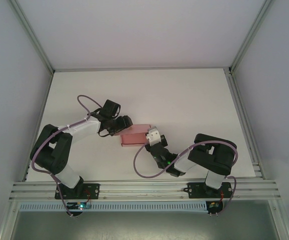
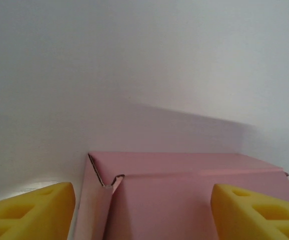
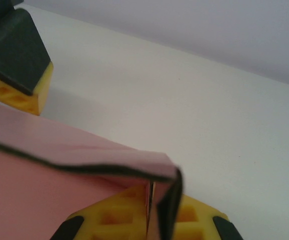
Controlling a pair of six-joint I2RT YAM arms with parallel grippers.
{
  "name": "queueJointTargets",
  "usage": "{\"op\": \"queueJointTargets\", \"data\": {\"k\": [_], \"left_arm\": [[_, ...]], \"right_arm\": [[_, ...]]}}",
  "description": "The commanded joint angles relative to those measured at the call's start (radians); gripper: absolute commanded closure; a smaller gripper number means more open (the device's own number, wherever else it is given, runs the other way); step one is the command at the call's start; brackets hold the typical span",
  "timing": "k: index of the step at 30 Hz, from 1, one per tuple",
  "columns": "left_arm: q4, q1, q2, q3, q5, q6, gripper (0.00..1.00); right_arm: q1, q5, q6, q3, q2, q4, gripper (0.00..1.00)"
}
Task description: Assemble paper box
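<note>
Rail: we count 1 aluminium rail (image 1: 144, 189) along the near edge, with 2 arm bases bolted to it.
Arms: 2, the left arm (image 1: 54, 150) and the right arm (image 1: 212, 155), both bent inward toward the middle.
Cables: 2 purple cables (image 1: 140, 170), 1 looping off each arm.
Right claw: 1, the right claw (image 3: 152, 212), its 2 yellow fingers pressed together, pinching an upright wall of the box.
Paper box: 1 pink paper box (image 1: 133, 135), partly folded, lying mid-surface between the 2 claws.
Left claw: 1, the left claw (image 2: 143, 212), spread, with 1 yellow finger on each side of the box's end; we cannot tell whether either touches the card.
Surface: 1 white surface (image 1: 184, 100).
Room: pale walls (image 1: 134, 30) on 3 sides, joined by metal corner posts (image 1: 32, 35).
</note>
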Motion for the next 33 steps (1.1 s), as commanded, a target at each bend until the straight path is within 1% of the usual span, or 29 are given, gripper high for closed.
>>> {"op": "queueJointTargets", "data": {"k": [1,4,7,9,11,12,14,16,17,18,19,20,21,24,25,28,29,30,31,33], "left_arm": [[0.04,0.011,-0.02,-0.041,0.005,-0.016,0.3],[0.056,0.011,-0.03,-0.072,-0.008,-0.001,0.31],[0.086,0.011,-0.041,-0.109,-0.016,-0.006,0.33],[0.105,0.011,-0.048,-0.125,-0.013,-0.012,0.35],[0.124,0.011,-0.055,-0.139,-0.01,-0.016,0.35],[0.128,0.011,-0.056,-0.142,-0.013,-0.012,0.36],[0.121,0.011,-0.061,-0.143,-0.027,-0.002,0.36],[0.115,0.011,-0.063,-0.144,-0.039,0.008,0.37],[0.115,0.011,-0.065,-0.145,-0.042,0.015,0.38],[0.114,0.011,-0.067,-0.145,-0.047,0.019,0.38],[0.114,0.011,-0.067,-0.143,-0.051,0.024,0.38],[0.111,0.011,-0.067,-0.142,-0.055,0.028,0.38],[0.11,0.011,-0.068,-0.141,-0.057,0.034,0.38],[0.112,0.009,-0.069,-0.137,-0.052,0.057,0.38],[0.114,0.009,-0.069,-0.138,-0.051,0.067,0.38],[0.11,0.008,-0.072,-0.137,-0.056,0.097,0.38],[0.106,0.008,-0.075,-0.139,-0.061,0.105,0.38],[0.107,0.007,-0.078,-0.142,-0.064,0.114,0.37],[0.107,0.006,-0.081,-0.144,-0.068,0.123,0.37],[0.107,0.005,-0.086,-0.149,-0.075,0.136,0.37]], "right_arm": [[0.035,-0.057,-0.01,-0.02,0.006,-0.216,0.93],[0.052,-0.069,0.051,0.008,-0.068,-0.318,0.8],[0.055,-0.137,0.118,0.037,-0.127,-0.42,0.75],[0.057,-0.141,0.147,0.043,-0.149,-0.447,0.75],[0.057,-0.141,0.152,0.048,-0.166,-0.459,0.7],[0.057,-0.14,0.153,0.052,-0.177,-0.47,0.64],[0.057,-0.151,0.155,0.063,-0.208,-0.516,0.46],[0.058,-0.176,0.16,0.07,-0.251,-0.573,0.36],[0.058,-0.193,0.163,0.069,-0.273,-0.601,0.26],[0.059,-0.212,0.166,0.067,-0.299,-0.633,0.2],[0.058,-0.246,0.168,0.064,-0.324,-0.669,0.17],[0.058,-0.287,0.163,0.058,-0.35,-0.704,0.03],[0.058,-0.317,0.182,0.05,-0.382,-0.746,0.02],[0.058,-0.425,0.206,0.022,-0.507,-0.891,0.02],[0.058,-0.475,0.189,0.015,-0.55,-0.934,0.02],[0.06,-0.556,0.194,0.002,-0.74,-1.07,0.02],[0.06,-0.557,0.193,0.0,-0.824,-1.096,0.02],[0.057,-0.53,0.201,-0.004,-0.901,-1.102,0.02],[0.052,-0.516,0.199,-0.015,-0.973,-1.087,0.02],[0.006,-0.484,0.209,-0.021,-1.096,-1.039,0.02]]}}
